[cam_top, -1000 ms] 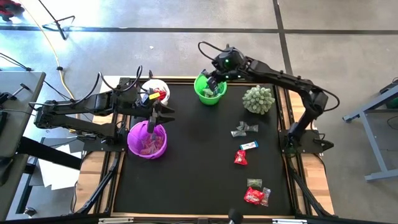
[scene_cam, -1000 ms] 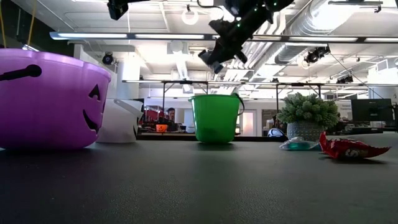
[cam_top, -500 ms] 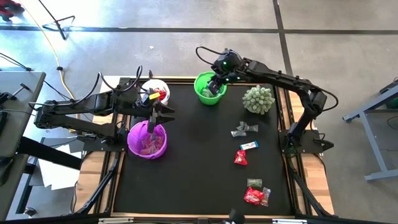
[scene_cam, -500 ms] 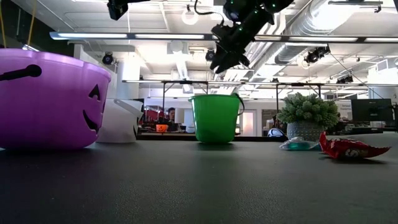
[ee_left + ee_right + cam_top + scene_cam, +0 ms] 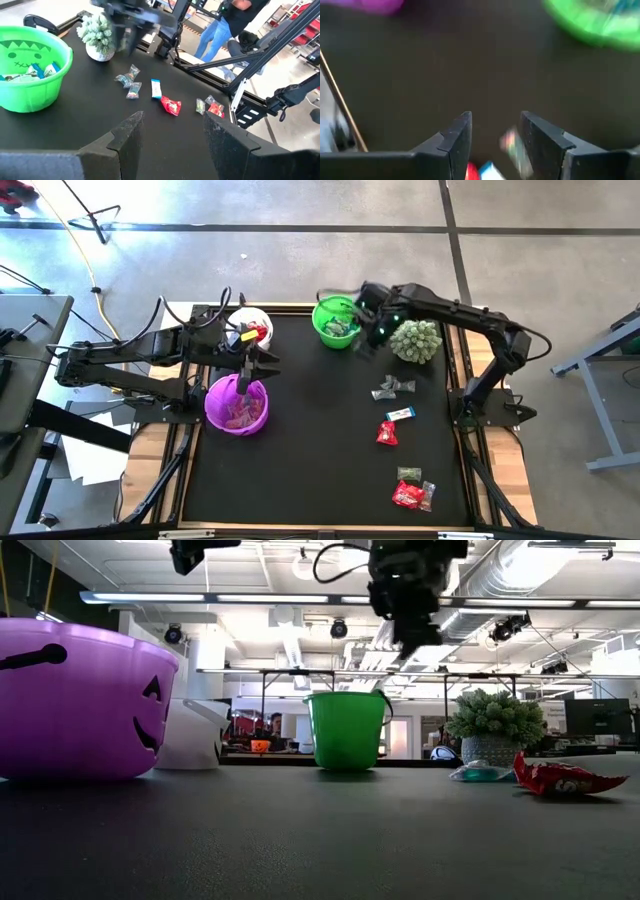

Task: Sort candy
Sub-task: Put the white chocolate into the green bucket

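Right claw (image 5: pixel 368 332) has swung off the green bucket (image 5: pixel 334 322), parted and empty, candy (image 5: pixel 392 388) well apart

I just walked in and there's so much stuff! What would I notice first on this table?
Probably the three bright buckets at the left and back middle: a purple pumpkin-face bucket, a white bucket and a green bucket with sweets inside. Next, shiny wrapped candy lies scattered on the black table toward the right, near a spiky pale-green ball. The right end effector hangs open beside the green bucket, while the left end effector waits over the purple one.
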Robot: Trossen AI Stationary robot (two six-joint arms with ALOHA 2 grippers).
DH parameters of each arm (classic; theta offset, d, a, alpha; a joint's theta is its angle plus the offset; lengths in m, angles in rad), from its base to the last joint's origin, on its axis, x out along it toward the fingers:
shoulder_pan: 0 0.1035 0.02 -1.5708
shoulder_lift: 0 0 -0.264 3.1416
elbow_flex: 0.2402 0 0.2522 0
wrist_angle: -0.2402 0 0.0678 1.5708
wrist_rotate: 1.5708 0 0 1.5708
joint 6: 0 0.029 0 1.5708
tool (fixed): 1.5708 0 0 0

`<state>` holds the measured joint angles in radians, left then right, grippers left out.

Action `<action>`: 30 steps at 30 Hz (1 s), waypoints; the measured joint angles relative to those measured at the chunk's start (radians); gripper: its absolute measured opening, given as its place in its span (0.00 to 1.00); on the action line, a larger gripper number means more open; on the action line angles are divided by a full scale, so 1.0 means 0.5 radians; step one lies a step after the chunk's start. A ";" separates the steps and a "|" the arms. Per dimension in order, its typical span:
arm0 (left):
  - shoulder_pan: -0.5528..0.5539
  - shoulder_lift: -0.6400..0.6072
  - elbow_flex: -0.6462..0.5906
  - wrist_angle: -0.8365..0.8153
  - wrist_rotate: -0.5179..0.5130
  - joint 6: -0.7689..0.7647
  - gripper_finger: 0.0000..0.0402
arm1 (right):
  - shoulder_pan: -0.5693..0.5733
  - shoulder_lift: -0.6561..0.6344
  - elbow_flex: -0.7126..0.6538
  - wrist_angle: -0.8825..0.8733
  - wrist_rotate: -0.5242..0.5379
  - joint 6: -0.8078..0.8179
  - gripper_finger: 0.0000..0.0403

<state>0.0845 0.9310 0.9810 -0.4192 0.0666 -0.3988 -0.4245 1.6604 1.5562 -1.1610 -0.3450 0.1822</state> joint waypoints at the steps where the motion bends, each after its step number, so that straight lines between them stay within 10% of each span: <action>1: 0.000 0.000 0.000 -0.007 0.001 0.001 0.46 | 0.034 0.000 0.000 -0.111 0.005 -0.026 0.41; 20: 0.000 -0.001 0.000 -0.065 0.146 0.055 0.46 | 0.684 0.044 -0.025 -0.622 0.384 -0.006 0.41; 30: 0.000 -0.001 0.000 -0.061 0.112 0.050 0.46 | 0.824 0.031 -0.659 -0.391 0.234 0.039 0.41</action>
<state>0.0845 0.9306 0.9810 -0.4496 0.1224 -0.3737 -0.0128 1.6756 1.2268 -1.3566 -0.2280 0.2016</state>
